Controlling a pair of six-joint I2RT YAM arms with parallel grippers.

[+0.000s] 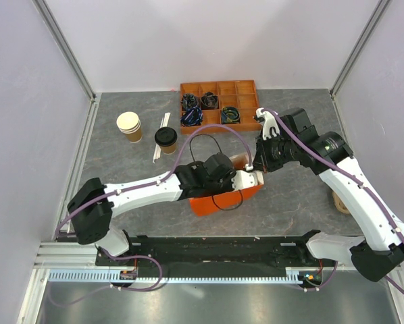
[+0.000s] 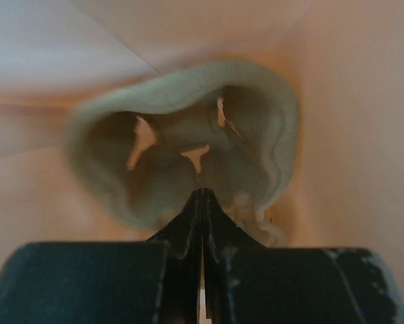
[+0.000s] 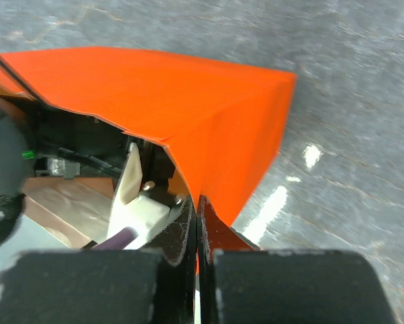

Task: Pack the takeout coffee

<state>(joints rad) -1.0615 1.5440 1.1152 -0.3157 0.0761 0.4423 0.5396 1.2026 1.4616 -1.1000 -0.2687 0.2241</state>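
The takeout coffee [image 1: 165, 138], tan cup under black lid, stood ungripped; we saw the right gripper [image 3: 198, 200] pinching the orange bag [image 3: 188, 101], the left gripper [image 2: 202, 194] pressed together inside it.

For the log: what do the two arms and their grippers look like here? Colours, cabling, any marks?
Both arms have white tubular links joined by bulky black joint housings: left arm, right arm. A purple cable runs along each. The left gripper and right gripper have dark, blocky fingers tapering to thin tips. The left gripper's body shows whitish scuffs.
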